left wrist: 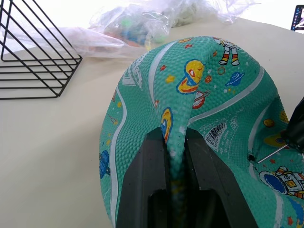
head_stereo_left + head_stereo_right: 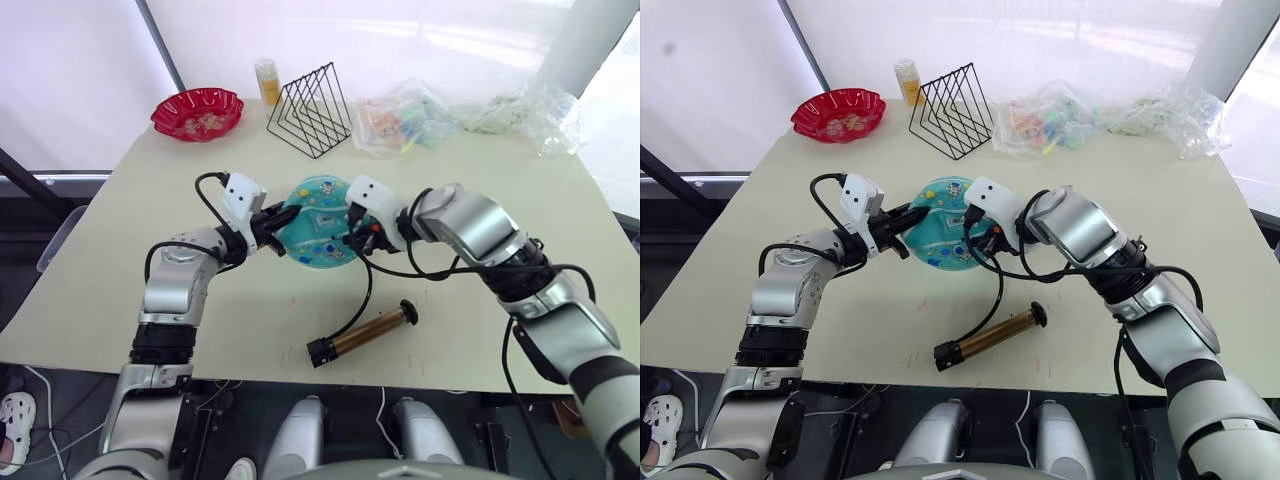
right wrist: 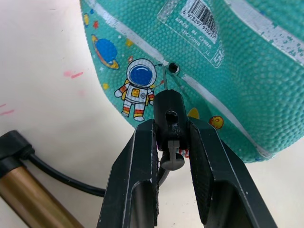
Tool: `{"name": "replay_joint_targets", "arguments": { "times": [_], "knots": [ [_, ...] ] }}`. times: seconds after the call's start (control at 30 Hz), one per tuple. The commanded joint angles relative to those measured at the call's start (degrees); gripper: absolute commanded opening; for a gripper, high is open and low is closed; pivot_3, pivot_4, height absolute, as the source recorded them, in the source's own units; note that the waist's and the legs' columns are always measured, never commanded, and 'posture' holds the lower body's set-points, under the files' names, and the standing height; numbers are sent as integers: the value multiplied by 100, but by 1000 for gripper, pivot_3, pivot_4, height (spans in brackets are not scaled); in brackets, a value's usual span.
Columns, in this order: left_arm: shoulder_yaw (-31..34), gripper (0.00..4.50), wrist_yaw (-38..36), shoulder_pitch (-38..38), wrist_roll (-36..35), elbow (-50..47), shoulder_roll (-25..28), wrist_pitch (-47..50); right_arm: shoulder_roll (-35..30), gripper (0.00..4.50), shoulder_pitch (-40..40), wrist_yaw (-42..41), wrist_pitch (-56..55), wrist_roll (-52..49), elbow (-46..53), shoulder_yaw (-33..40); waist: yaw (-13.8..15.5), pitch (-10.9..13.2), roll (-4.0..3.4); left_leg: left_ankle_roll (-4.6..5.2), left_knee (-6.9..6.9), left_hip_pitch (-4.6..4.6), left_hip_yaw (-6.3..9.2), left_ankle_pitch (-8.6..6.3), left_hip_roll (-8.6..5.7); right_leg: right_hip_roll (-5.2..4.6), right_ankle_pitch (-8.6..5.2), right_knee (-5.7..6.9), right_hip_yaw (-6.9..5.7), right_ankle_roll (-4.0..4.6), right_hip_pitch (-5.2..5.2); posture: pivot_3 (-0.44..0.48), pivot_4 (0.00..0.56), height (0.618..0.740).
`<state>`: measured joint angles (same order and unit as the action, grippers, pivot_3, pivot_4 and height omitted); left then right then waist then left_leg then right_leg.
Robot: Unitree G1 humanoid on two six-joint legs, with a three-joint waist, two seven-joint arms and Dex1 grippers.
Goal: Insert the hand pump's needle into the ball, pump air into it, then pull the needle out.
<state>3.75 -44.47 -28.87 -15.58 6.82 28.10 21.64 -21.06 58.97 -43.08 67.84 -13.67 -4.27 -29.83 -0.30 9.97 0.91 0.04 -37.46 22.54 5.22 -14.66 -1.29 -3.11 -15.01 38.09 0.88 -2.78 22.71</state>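
Teal rubber, white stripes and cartoon spacemen cover the sagging ball [image 2: 318,234], mid-desk [image 2: 120,300]. The left pincer [image 1: 175,161] pinches a fold of it. The right pincer [image 3: 172,142] clamps the hose fitting; the needle [image 3: 165,77] points at the valve hole, seemingly just short. The hand pump [image 2: 362,334] lies nearer, its length slanting across the desk.

Teal ball [image 2: 318,222] with white stripes and cartoon prints; gold-bronze hand pump [image 2: 362,333], black caps.
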Motion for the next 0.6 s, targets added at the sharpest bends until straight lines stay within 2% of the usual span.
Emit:
{"name": "replay_joint_targets", "arguments": {
  "times": [0.03, 0.4, 0.6],
  "knots": [
    [-159, 51, 0, 42, 31, 12, -71, -3, 63, 393, 80, 161, 125, 88, -142, 173, -4, 0, 0, -1, 0, 0, 1, 0, 0, 0, 0, 0, 0, 0, 0, 0, 150, 740],
    [-160, 51, -5, 53, 53, -22, -81, 19, 68, 393, 51, 276, 412, 72, -116, 305, -10, -1, -2, -6, 0, -2, 6, 4, -2, 0, 1, 5, -2, 1, -1, 0, 150, 740],
    [-169, 51, -3, 49, 49, -47, -92, 30, 34, 393, 53, 238, 336, 138, -98, 109, -7, -1, -2, -6, 0, -2, 7, 5, -3, -1, 1, 5, -3, 1, -1, 0, 150, 740]
  ]
}}
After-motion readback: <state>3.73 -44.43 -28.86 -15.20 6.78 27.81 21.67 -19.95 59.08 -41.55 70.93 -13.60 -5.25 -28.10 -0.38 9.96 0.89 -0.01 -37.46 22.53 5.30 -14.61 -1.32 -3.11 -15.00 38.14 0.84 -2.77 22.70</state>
